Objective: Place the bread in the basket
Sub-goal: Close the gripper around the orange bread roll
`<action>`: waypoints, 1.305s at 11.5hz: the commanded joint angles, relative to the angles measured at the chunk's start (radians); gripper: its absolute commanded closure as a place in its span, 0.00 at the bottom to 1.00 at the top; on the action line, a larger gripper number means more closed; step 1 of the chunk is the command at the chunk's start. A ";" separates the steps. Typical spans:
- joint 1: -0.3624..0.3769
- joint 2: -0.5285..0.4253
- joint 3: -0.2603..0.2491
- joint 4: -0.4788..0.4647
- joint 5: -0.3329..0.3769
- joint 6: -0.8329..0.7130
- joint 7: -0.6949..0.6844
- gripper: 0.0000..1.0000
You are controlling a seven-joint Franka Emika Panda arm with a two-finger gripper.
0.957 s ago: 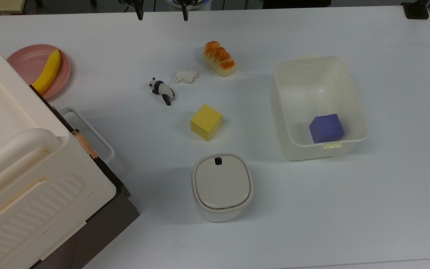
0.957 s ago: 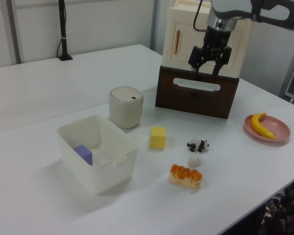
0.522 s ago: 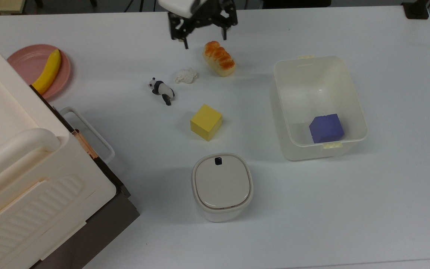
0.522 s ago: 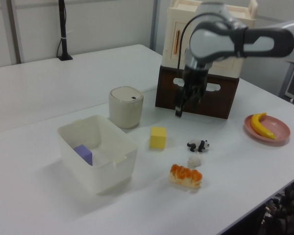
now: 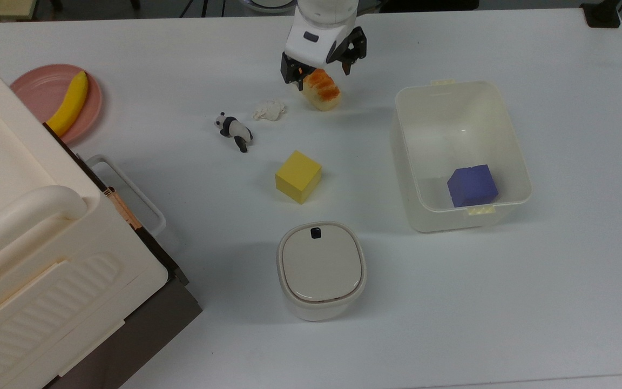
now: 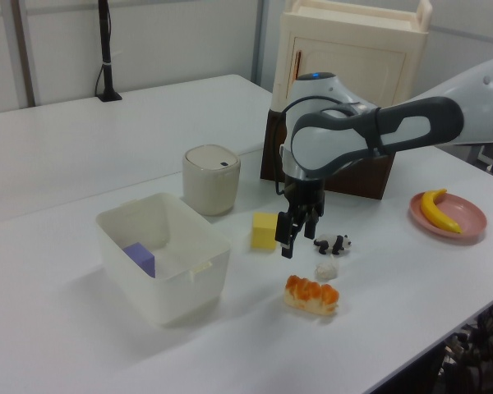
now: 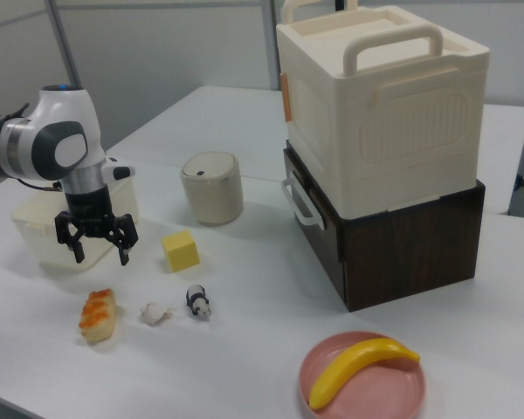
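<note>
The jaws (image 7: 97,244) stand wide open and grip nothing, hanging fingers-down above the bread (image 7: 97,312) with clear air between them and the loaf in the right view. In the top view the jaws (image 5: 322,69) sit over the loaf's far end, so that only the near part of the bread (image 5: 324,91) shows below the white hand. In the left view the jaws (image 6: 292,235) hang at about 11 o'clock from the bread (image 6: 311,295), which lies flat on the white worktop (image 5: 505,302).

Around the loaf in the top view, a small white wad (image 5: 269,110) lies near it at 9 o'clock, and a toy panda (image 5: 234,130) stands on its feet beyond that, at roughly 8 o'clock. A yellow cube (image 5: 298,176) rests at 6 o'clock from the bread, well apart from it. At 4 o'clock from the loaf stands the basket (image 5: 454,89), open-topped, with a purple block (image 5: 472,185) inside against its near wall; the bread is outside the basket. At 6 o'clock from the cube sits a squat white container (image 5: 321,270) with a beige lid.

At the top view's left, a yellow banana (image 5: 69,102) lies on a pink plate (image 5: 35,89), and a big cream box (image 7: 380,105) sits stacked on a dark brown box (image 7: 410,240).
</note>
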 commanded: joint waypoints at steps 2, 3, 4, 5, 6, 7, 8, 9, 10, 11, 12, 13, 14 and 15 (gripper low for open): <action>0.006 -0.018 -0.010 -0.008 -0.019 0.011 0.006 0.00; 0.007 -0.021 -0.008 -0.021 -0.025 0.030 0.017 0.00; 0.009 -0.047 -0.002 -0.079 -0.049 0.087 0.017 0.00; 0.018 -0.076 -0.002 -0.156 -0.054 0.166 0.019 0.00; 0.045 -0.106 -0.002 -0.226 -0.055 0.220 0.019 0.00; 0.052 -0.123 -0.003 -0.260 -0.057 0.230 0.017 0.00; 0.058 -0.149 -0.003 -0.291 -0.057 0.232 0.017 0.00; 0.058 -0.171 -0.003 -0.322 -0.062 0.232 0.011 0.00; 0.059 -0.162 -0.003 -0.330 -0.065 0.241 0.010 0.00; 0.059 -0.142 -0.003 -0.343 -0.065 0.274 0.010 0.00; 0.058 -0.113 -0.003 -0.344 -0.075 0.290 0.009 0.00; 0.058 -0.093 -0.003 -0.344 -0.100 0.291 0.009 0.00; 0.056 -0.063 -0.003 -0.341 -0.123 0.299 0.008 0.00; 0.056 -0.049 -0.003 -0.339 -0.124 0.325 0.009 0.00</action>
